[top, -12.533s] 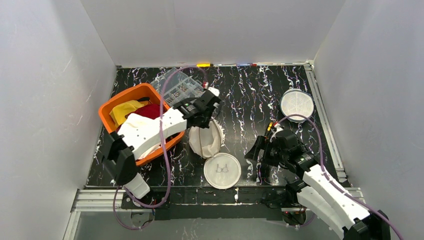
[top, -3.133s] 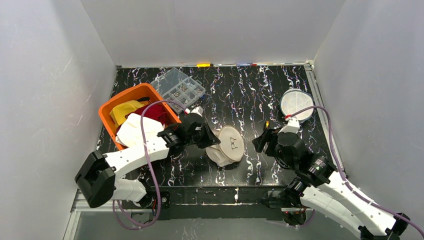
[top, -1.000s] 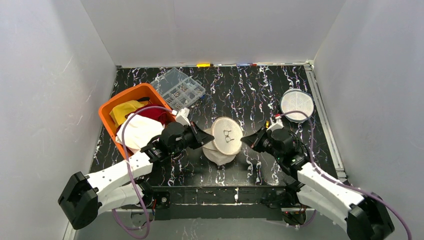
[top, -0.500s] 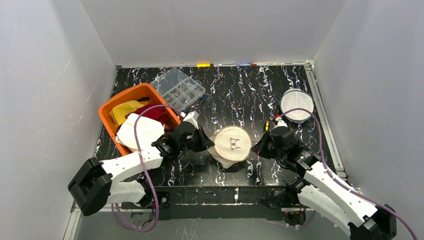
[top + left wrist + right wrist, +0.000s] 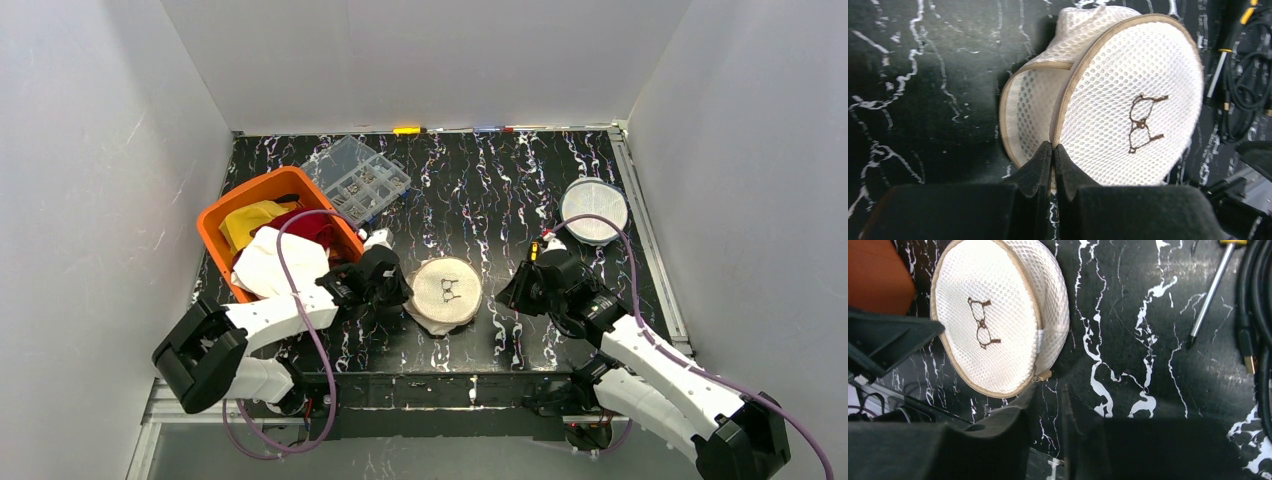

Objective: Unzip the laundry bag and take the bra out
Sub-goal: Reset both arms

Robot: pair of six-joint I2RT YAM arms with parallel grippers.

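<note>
The laundry bag [image 5: 446,291] lies mid-table near the front edge. At its 9 o'clock the left gripper [image 5: 1052,148] pinches its tan rim, jaws closed. At 3 o'clock the right gripper [image 5: 1048,391] gapes slightly, empty. The table [image 5: 480,190] lies bare toward 12, with an orange basket [image 5: 262,183] at 10.

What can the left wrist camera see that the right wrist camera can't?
Only the left wrist view shows the open gap under the lid of the laundry bag, with mesh inside, and how the left gripper has its jaws shut on the beige rim.

Only the right wrist view shows the little zipper pull, a corner of the orange basket, and the right gripper with jaws slightly apart, just short of that pull.

Both show the round white bag with its bra drawing, the black marbled table and a thin yellow-ended tool.
</note>
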